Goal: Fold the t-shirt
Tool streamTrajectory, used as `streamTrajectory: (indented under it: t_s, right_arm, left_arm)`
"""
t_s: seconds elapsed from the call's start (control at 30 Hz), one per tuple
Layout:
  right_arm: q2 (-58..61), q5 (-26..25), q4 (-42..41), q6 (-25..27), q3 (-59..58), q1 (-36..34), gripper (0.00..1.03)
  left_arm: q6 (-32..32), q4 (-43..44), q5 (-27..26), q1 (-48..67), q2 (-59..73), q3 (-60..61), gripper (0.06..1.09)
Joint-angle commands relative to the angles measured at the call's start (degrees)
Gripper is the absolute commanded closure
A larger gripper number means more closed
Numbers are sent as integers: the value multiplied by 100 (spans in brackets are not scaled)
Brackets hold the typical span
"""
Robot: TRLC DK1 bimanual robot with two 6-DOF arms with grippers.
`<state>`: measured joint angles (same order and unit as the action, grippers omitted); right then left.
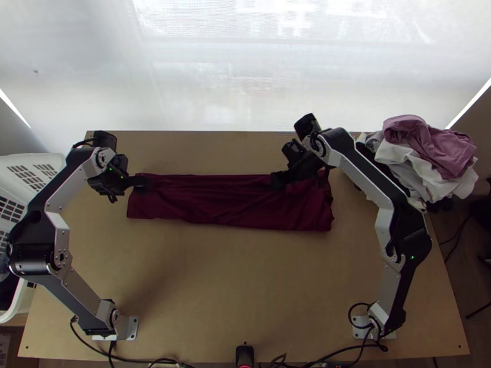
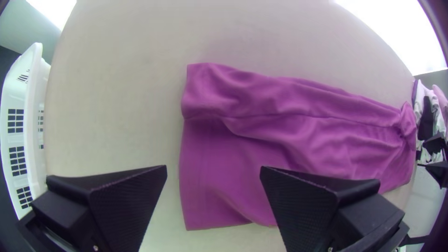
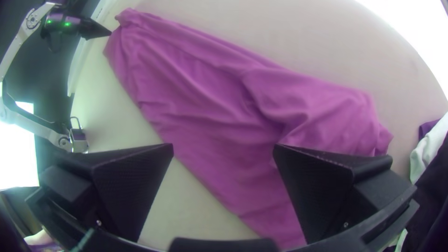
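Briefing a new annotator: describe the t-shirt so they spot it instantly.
Start from the wooden table. Across its far half lies a long, narrow, wine-red band of folded cloth: that's the t-shirt. Unlike the jumbled clothes pile at the far right corner, it's a single garment lying low and roughly rectangular.

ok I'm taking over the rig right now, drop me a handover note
Left gripper: open, at the strip's left end, holding nothing.
Right gripper: open, over the strip's right half, holding nothing.
Dark maroon cloth t-shirt: on the light wooden table, in a long narrow strip across it, creased, right end a bit bunched.
Done: folded down to the strip.
Left: probably smooth the right end, then fold the strip across its length.
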<state>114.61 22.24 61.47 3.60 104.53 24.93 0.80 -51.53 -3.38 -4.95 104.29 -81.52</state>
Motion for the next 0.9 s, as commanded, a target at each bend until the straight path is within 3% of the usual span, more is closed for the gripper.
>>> streamTrajectory:
  t_s: [0.0,0.43,0.53,0.7,0.87]
  right_arm:
    - [-149,-159,-461,1,-671,223,4]
    - [-149,-211,-733,1,-961,302,4]
    - [-123,-220,-742,10,-952,302,4]
    - [-70,-238,-751,27,-978,302,4]
    - [-52,-238,-751,18,-987,311,4]
  left_arm:
    - [-124,310,21,91,100,189,12]
    - [-159,442,12,108,346,312,13]
    - [-159,459,-5,161,346,347,17]
    - [-133,459,-357,240,329,400,36]
    - [-62,486,-576,275,382,505,66]
